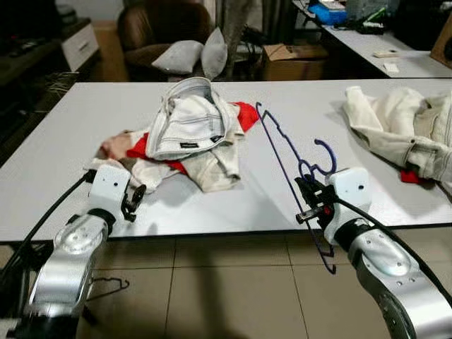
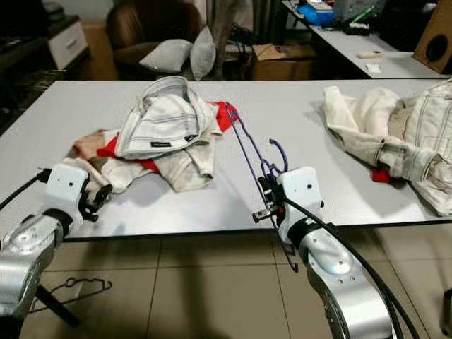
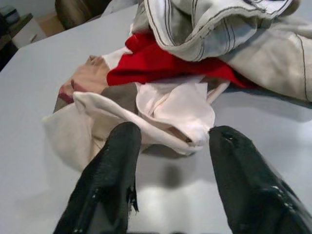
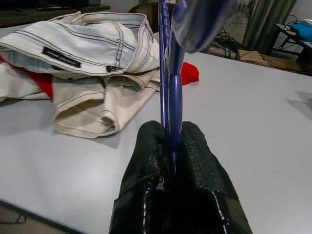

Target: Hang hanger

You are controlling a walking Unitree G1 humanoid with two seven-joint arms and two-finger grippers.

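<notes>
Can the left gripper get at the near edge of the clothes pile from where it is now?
Probably yes. The left gripper is open over bare table, its fingers pointing at the white cloth edge of the clothes pile, with nothing between. The right gripper is off to the side, shut on the blue hanger.

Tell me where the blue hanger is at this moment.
The hanger is pinched in the right gripper at the table's near edge, on the robot's right. It slants from the clothes pile down past the edge.

a lived-in home room; brown armchair (image 1: 161,28) with cushions (image 1: 181,55); clothes-strewn white table (image 1: 296,198)
</notes>
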